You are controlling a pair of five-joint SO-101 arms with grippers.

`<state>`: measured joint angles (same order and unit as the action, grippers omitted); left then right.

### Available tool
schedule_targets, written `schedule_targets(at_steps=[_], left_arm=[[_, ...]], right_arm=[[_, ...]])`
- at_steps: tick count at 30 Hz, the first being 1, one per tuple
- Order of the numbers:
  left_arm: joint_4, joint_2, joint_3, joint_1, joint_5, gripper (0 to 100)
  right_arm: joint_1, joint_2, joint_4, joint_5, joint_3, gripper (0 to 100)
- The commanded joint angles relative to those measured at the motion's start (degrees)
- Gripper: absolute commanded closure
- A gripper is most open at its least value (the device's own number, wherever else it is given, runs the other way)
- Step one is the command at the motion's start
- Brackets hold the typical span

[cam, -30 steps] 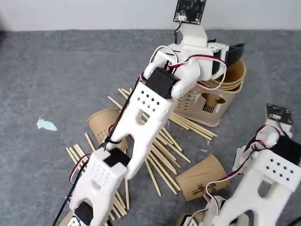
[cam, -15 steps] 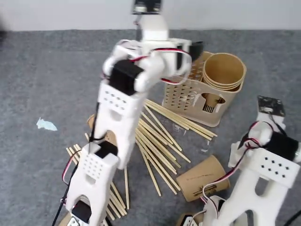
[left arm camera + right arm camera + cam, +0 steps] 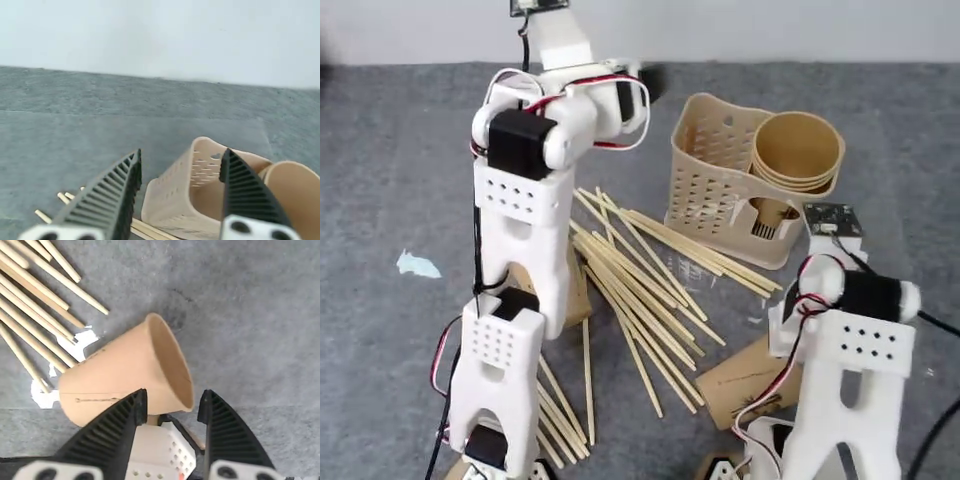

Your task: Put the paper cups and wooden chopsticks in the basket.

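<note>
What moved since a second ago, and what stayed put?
The left arm swung leftward, away from above the basket; the left hand is open and empty. The right arm shifted leftward over the lying paper cup, with the right hand open. The basket, its stacked cups and the chopsticks stayed put.

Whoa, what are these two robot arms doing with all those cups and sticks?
They are tidying things into the basket. A stack of cups already sits in it. The left hand is open and empty, up in the air facing the basket. The right hand is open just above a cup lying on its side. Lots of chopsticks lie scattered on the table.
</note>
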<state>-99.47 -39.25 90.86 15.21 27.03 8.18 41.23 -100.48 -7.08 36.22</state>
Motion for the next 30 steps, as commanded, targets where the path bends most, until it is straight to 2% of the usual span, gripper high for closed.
schedule_targets(at_steps=[1, 6, 12, 19, 30], left_arm=[[-1.1, 1.3, 0.6, -1.9, 0.2, 76], [-1.1, 1.3, 0.6, -4.2, -0.6, 76], [-1.1, 1.3, 0.6, -8.5, -2.8, 76], [-1.1, 1.2, 0.6, -11.5, -2.9, 76], [-1.1, 1.2, 0.6, -12.0, -3.0, 76]], right_arm=[[-3.9, 0.8, -1.1, 3.5, -0.2, 81.9], [-8.0, 0.7, -1.1, 8.4, -0.2, 82.1], [-6.6, -8.3, 2.9, 12.2, -0.3, 82.0], [-5.9, -20.5, 8.5, 12.0, -1.0, 82.0], [-3.5, -19.4, 4.0, 12.5, -6.5, 81.9]])
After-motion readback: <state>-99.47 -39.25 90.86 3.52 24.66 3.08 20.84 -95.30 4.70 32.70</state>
